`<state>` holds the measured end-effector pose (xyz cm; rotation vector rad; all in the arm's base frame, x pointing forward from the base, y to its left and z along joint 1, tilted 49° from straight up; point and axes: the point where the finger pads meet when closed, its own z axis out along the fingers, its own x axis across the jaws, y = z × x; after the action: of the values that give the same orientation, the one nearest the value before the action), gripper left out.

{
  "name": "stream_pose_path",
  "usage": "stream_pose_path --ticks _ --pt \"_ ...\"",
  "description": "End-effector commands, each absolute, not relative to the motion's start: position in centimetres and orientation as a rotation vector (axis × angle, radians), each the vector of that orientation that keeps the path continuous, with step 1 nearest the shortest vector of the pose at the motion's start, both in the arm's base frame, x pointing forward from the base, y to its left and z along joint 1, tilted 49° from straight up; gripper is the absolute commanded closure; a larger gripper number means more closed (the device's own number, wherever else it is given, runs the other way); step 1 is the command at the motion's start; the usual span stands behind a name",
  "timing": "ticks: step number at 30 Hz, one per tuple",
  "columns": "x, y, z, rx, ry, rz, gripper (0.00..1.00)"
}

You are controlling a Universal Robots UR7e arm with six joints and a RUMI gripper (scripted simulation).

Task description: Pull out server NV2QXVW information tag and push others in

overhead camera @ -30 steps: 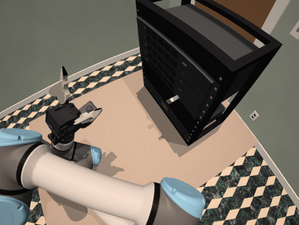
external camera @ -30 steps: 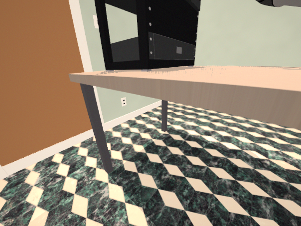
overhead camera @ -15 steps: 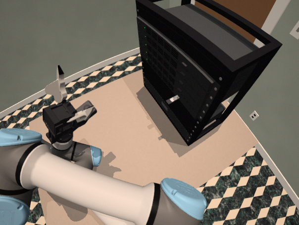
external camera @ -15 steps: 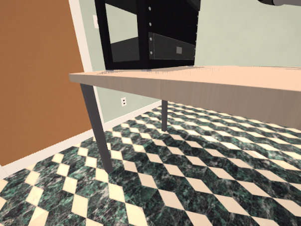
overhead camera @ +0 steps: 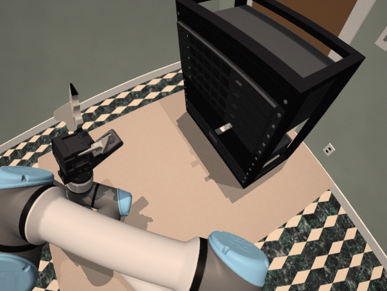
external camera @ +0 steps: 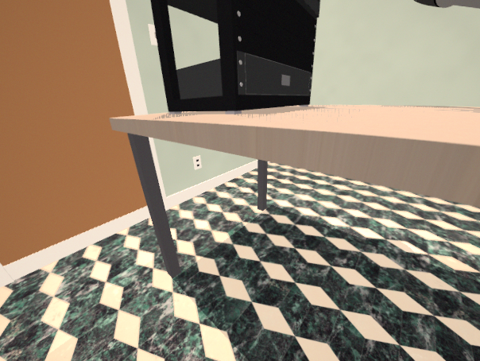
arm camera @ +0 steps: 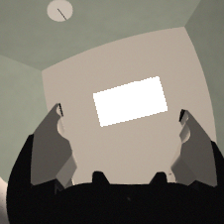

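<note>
Gripper [overhead camera: 93, 118] [arm camera: 122, 106] — wide open, empty.

green walls [overhead camera: 96, 41] [external camera: 397, 56] with white baseboards [overhead camera: 29, 131] [external camera: 210, 180] rise over a diamond-patterned floor [overhead camera: 307, 256] [external camera: 286, 258], a brown door [external camera: 63, 131] at left in the exterior view.

The arm [overhead camera: 112, 227] has a pale tube, grey joints, black rings and rounded blue caps with embossed markings.
</note>
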<state>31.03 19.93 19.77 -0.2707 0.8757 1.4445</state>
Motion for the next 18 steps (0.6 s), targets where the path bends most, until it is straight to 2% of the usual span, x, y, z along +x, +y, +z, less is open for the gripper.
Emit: stream_pose_path --ticks 1,18 --pt "30.2 20.7 19.5 -0.324 0.870 1.423 0.00" --pt "29.0 21.8 18.5 -0.429 0.856 1.373 0.00"
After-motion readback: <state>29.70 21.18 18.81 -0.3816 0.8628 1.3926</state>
